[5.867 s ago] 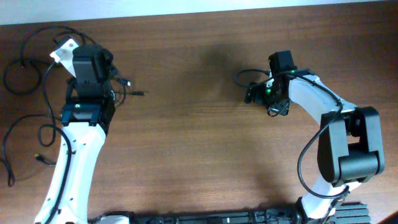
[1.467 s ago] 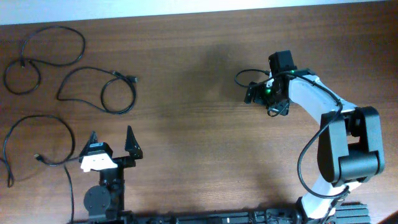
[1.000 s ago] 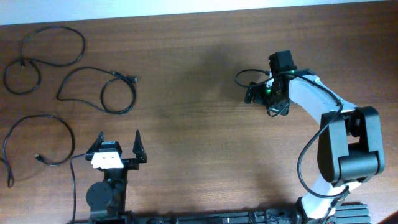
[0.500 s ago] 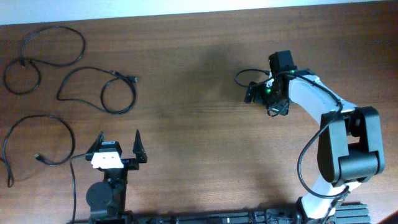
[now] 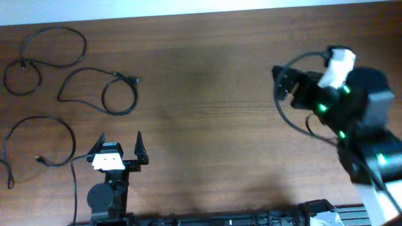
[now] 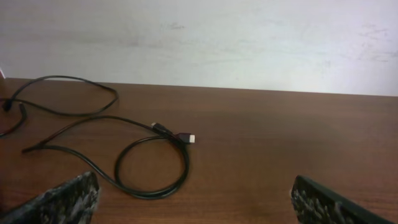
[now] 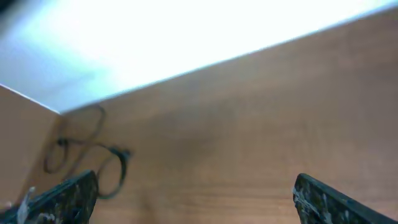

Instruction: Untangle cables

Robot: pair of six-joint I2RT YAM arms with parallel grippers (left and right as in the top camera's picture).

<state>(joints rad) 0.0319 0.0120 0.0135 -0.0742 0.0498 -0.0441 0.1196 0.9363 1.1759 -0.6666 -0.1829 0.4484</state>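
"Where are the cables (image 6: 177,134)?"
"In three separate loops on the table (image 5: 201,125), beyond the left gripper (image 5: 118,148) and off to its left."
"Its jaws?"
"Spread apart, empty. The right gripper (image 7: 196,199), well right of it, is spread and empty too."

Brown wood table (image 5: 207,125) carried 3 thin blk cables, all on its left part, lying apart: far cable (image 5: 85,45), mid cable (image 5: 119,113) w/ round loop, near cable (image 5: 38,117).

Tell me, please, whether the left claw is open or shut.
Open: the left claw has its fingers wide apart, nothing between them.
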